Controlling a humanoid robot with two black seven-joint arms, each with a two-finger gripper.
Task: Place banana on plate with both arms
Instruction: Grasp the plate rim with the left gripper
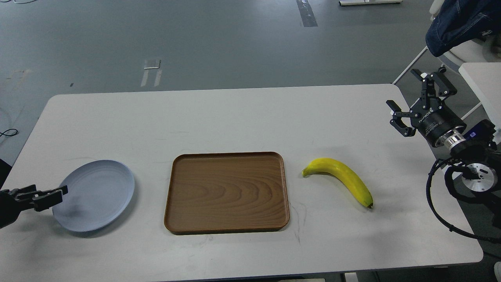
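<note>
Right gripper (pixel 418 97): fingers spread wide apart, nothing between them, held in the air past the right end of the table and well apart from the banana. Left gripper (pixel 50 196): fingers at the left rim of the plate; whether they pinch the rim or merely lie over it cannot be told.

Table (pixel 242 117): pale, rounded corners, carries all three items.

Tray (pixel 227 192): rectangular, brown wood grain, raised rim, at the table's centre towards the near edge. Nothing lies in it.

Plate (pixel 96 194): round, shallow, pale blue-grey, left of the tray and apart from it. Its far right side appears to sit slightly higher than the near left; a shadow runs beneath the near edge.

Banana (pixel 339 179): bright yellow, curved, flat on the table to the right of the tray, not touching it. Greenish stem end points towards the tray; dark tip points to the near right. It is not on the plate; the tray lies between the two.
</note>
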